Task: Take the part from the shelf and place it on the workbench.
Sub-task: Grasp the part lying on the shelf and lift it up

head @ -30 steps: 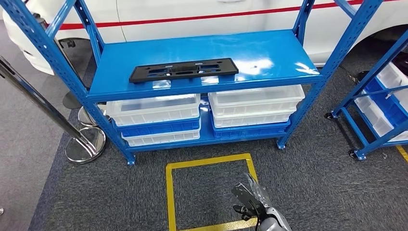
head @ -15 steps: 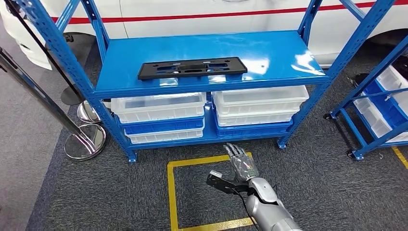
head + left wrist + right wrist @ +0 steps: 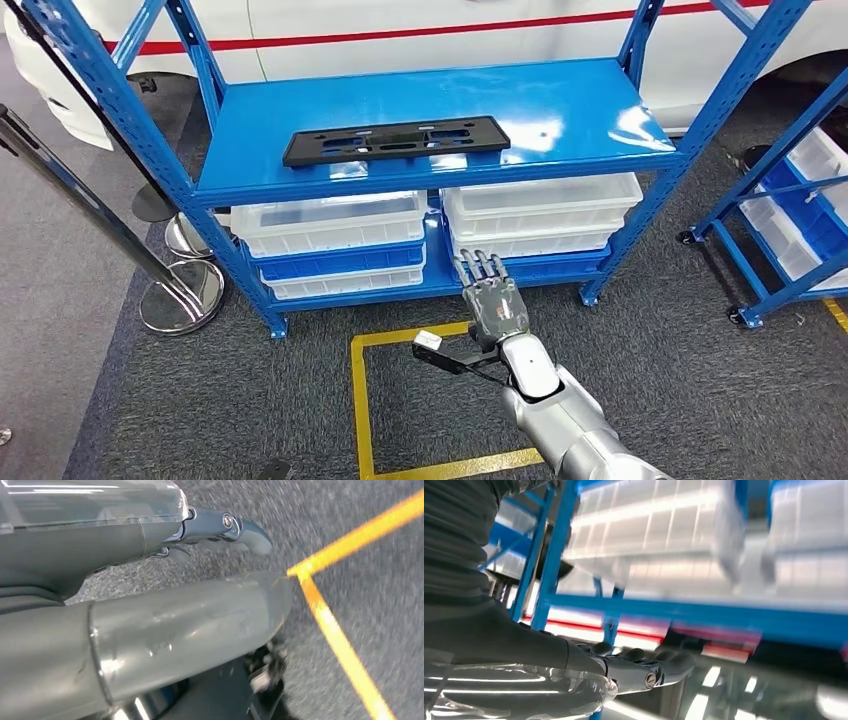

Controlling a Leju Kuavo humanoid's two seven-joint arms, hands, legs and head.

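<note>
The right hand (image 3: 492, 297) reaches forward toward the blue shelf (image 3: 560, 110), fingers straight, slightly spread, holding nothing. The left hand (image 3: 150, 625) hangs above the carpet, fingers extended, empty. The black part (image 3: 396, 140) lies flat on the shelf's top deck, near the front edge.

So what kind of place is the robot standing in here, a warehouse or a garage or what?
Most likely a car workshop or assembly-line parts area. A blue metal shelf holds a black part above stacked plastic bins, a white car body stands right behind it, and a yellow taped square marks the grey floor.
</note>
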